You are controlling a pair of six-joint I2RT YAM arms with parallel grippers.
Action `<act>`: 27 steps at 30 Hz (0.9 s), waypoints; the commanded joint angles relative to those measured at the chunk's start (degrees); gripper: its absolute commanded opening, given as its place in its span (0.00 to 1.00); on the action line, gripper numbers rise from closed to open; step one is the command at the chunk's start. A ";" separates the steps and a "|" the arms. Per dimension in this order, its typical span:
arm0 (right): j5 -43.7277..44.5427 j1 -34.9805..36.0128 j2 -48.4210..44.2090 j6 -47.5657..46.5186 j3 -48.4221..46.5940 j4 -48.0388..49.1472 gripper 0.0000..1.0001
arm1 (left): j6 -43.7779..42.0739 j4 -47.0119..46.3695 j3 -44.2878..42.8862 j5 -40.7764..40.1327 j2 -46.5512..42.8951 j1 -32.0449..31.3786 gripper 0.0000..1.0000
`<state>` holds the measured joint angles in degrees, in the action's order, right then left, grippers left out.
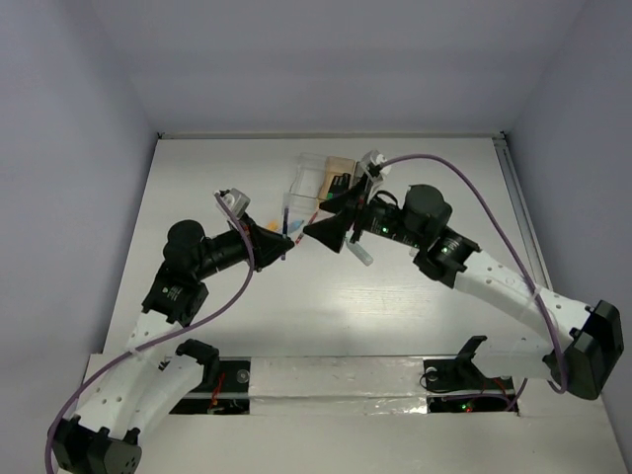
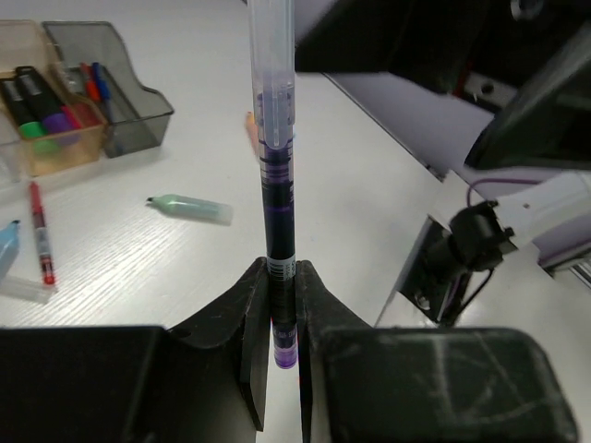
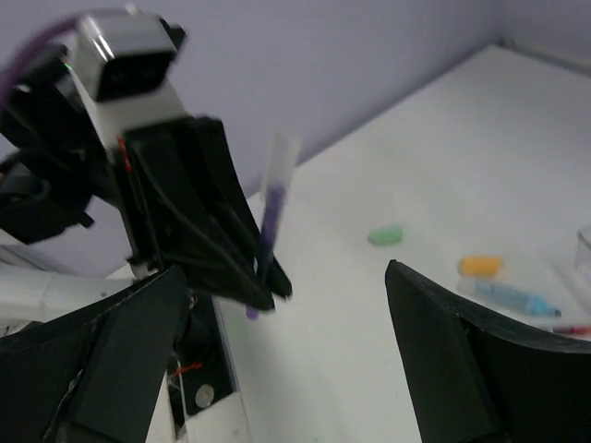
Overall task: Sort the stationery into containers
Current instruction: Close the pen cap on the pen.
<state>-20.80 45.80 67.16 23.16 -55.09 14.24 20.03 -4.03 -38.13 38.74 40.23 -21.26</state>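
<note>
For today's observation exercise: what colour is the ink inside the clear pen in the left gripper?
Purple; the pen shows best in the left wrist view.

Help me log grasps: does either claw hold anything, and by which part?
Left claw pinches a purple pen near its lower end; right claw is open, holding nothing.

I record a purple-ink pen (image 2: 277,185) with a clear upper barrel, standing upright and clamped near its lower end in the left gripper (image 2: 280,281). The tan-orange box (image 2: 55,159) holds black markers (image 2: 23,97) with green and purple ends. Directly beside it, the smoky grey box (image 2: 138,125) holds red and blue pens (image 2: 92,81). Lying flat on the tabletop (image 2: 351,185) are a pale green marker (image 2: 189,208), a red pen (image 2: 39,242) and an orange piece (image 2: 249,125).
</note>
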 commanded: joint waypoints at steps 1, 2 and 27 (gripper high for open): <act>-7.66 -1.33 4.20 -3.12 -7.91 4.65 0.95 | 1.32 -7.47 0.69 9.06 -0.41 0.07 0.00; -8.55 -2.02 6.56 -1.99 -9.06 5.44 0.95 | 1.67 -8.61 0.78 9.94 -0.33 0.07 0.00; -15.77 -2.03 14.76 6.90 -14.17 17.31 0.45 | 4.05 -10.12 1.65 11.53 1.52 0.07 0.00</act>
<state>-35.44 43.94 81.91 29.17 -66.72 27.40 23.94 -11.33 -36.36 49.47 41.87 -21.26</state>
